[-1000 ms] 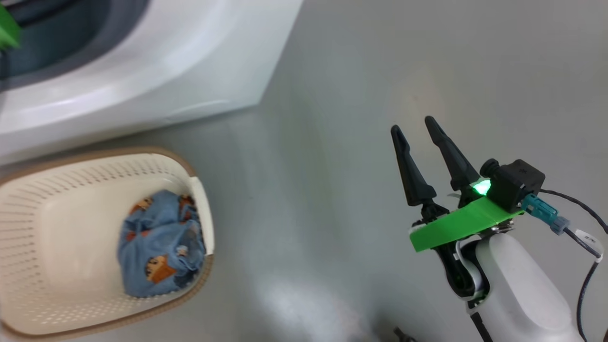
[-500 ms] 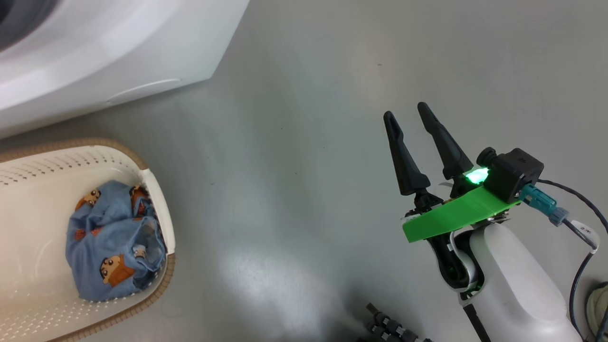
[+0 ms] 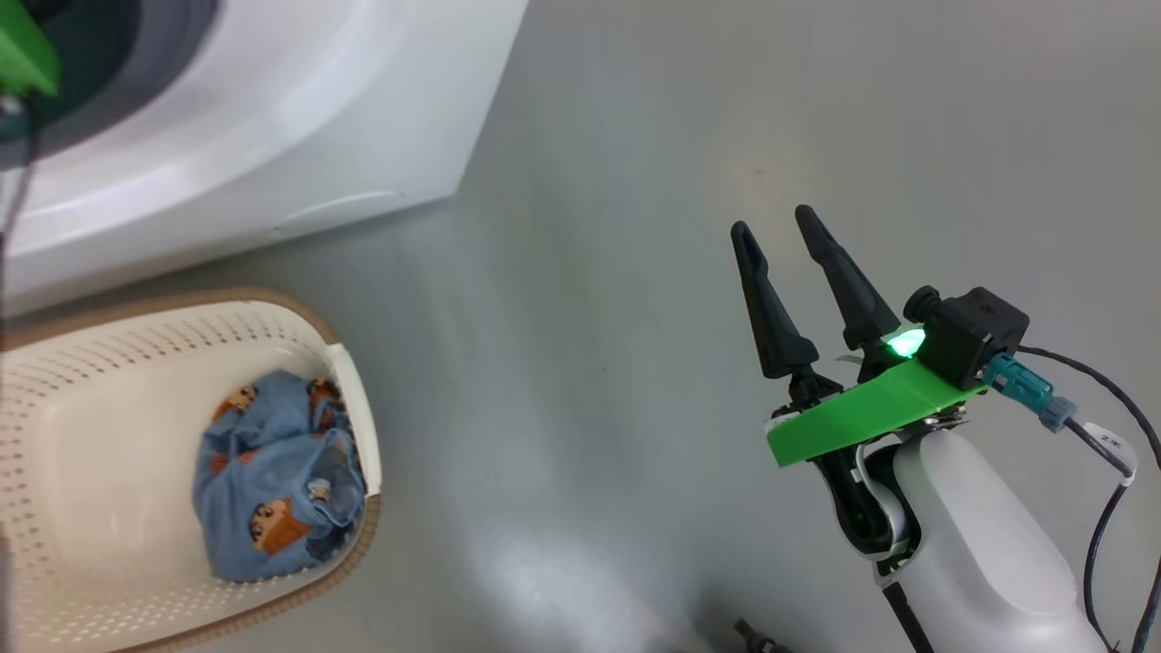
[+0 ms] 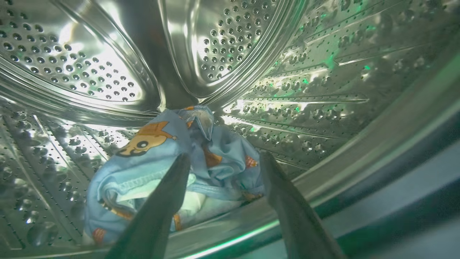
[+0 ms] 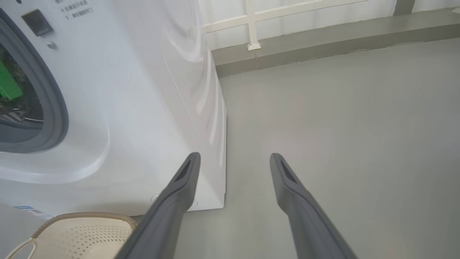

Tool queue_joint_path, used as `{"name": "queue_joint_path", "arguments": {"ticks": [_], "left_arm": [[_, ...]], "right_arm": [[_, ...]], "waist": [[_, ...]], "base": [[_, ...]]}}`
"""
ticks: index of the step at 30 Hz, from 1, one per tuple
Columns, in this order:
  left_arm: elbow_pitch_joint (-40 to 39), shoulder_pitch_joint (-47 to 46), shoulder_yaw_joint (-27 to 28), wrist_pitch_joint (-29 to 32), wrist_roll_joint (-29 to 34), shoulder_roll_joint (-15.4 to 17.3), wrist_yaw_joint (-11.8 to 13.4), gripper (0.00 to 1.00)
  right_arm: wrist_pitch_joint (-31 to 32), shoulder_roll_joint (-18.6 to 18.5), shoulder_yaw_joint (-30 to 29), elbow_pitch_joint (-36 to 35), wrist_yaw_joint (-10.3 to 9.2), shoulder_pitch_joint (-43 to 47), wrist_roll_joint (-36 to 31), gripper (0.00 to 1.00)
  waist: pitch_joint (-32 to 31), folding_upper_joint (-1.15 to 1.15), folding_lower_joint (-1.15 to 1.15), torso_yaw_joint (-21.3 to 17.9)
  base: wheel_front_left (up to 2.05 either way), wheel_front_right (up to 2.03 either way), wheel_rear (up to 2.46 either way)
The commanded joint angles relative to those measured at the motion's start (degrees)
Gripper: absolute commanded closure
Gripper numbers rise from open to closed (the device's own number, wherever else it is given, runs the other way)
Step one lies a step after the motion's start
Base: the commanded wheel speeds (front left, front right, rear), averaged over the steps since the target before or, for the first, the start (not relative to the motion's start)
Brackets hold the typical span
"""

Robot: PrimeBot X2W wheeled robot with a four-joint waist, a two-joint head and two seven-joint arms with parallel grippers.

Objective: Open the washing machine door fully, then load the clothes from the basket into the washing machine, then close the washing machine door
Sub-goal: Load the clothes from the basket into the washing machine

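Observation:
Inside the steel drum (image 4: 90, 72) of the washing machine (image 3: 272, 136), a light-blue bear-print garment (image 4: 151, 158) lies on the drum's bottom. My left gripper (image 4: 225, 157) stands open just in front of it, its fingers apart on either side of the cloth. More of the clothes (image 3: 272, 490) lie bunched in the cream basket (image 3: 54, 435) on the floor below the machine. My right gripper (image 3: 771, 223) hovers open and empty over bare floor to the right. In the right wrist view the right gripper (image 5: 234, 156) points past the washing machine's (image 5: 143, 90) front corner. The washing machine door is out of view.
Grey floor (image 3: 580, 317) stretches between the basket and my right arm. A low ledge with a white railing (image 5: 251, 25) runs behind the machine. The basket's rim (image 5: 86, 216) sits against the machine's base. A small dark object (image 3: 757, 639) lies at the lower edge.
The head camera swung right and then back left, shifting the whole picture. My left gripper has gone from shut to open. The right gripper and the clothes in the basket have not moved.

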Motion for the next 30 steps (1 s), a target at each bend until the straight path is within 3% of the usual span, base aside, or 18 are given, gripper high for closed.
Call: {"name": "queue_joint_path", "arguments": {"ticks": [1,11,30], "left_arm": [[-1.25,1.25,0.33,-1.61,-0.59,1.87,-0.27,0.0],[-5.36,13.52,1.9,-5.93,-3.82,-1.75,-1.08,0.0],[-33.35,43.94,6.96,-6.02,-2.06,-4.74,1.62,0.0]], "right_arm": [[-0.46,-0.51,0.95,-0.83,0.26,0.16,-0.51,0.0],[-0.46,-2.75,0.94,0.69,0.26,1.54,-0.4,0.0],[-0.46,-5.15,0.96,3.02,0.26,6.06,0.48,0.0]], "waist": [[-2.9,0.0,0.0,1.92],[-10.62,0.0,0.0,6.33],[-23.58,0.0,0.0,12.98]], "base": [[0.0,0.0,0.0],[0.0,0.0,0.0],[0.0,0.0,0.0]]}}
